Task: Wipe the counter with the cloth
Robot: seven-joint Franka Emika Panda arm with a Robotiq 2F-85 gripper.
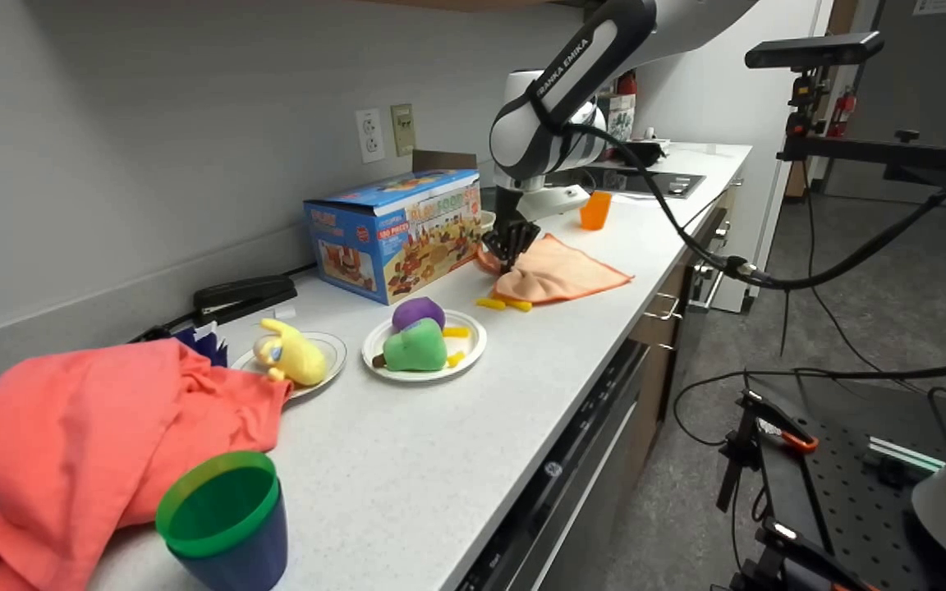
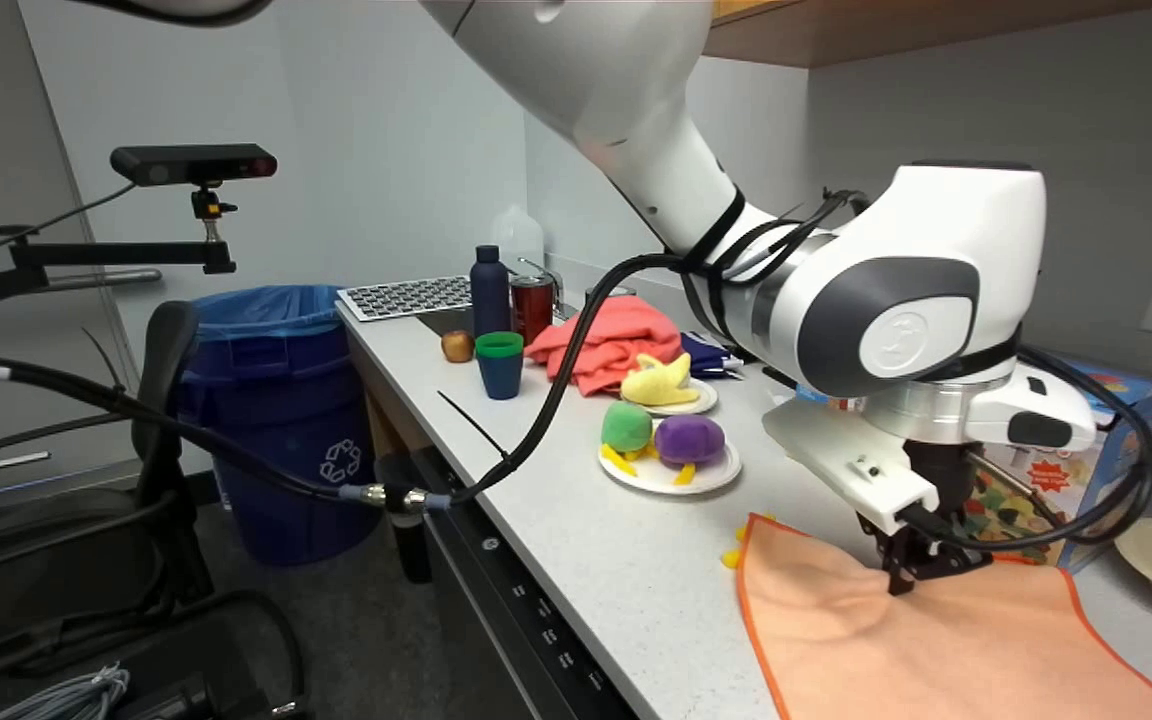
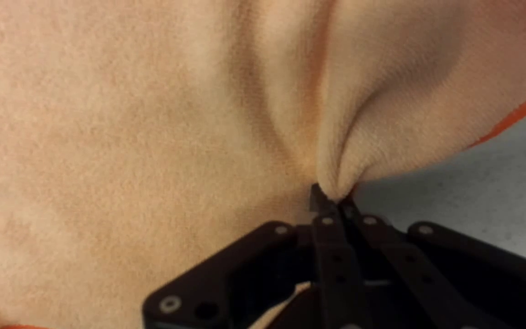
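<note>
The peach cloth (image 1: 567, 271) with an orange border lies spread on the white counter (image 1: 407, 443), and it also shows in an exterior view (image 2: 956, 650) and fills most of the wrist view (image 3: 130, 137). My gripper (image 3: 336, 201) is shut on a pinched fold of the cloth, with creases running out from the fingertips. In both exterior views the gripper (image 1: 508, 258) (image 2: 898, 585) points down with its tips at the cloth, low over the counter. The counter surface (image 3: 496, 205) shows beside the cloth in the wrist view. The cloth's underside is hidden.
Yellow pieces (image 1: 506, 304) touch or lie beside the cloth's edge. A blue toy box (image 1: 432, 238) stands by the wall beside the gripper. A plate (image 1: 473, 357) with toy food, a coral cloth (image 1: 112, 427), a green-rimmed cup (image 1: 231, 525) and an orange cup (image 1: 595, 210) stand along the counter.
</note>
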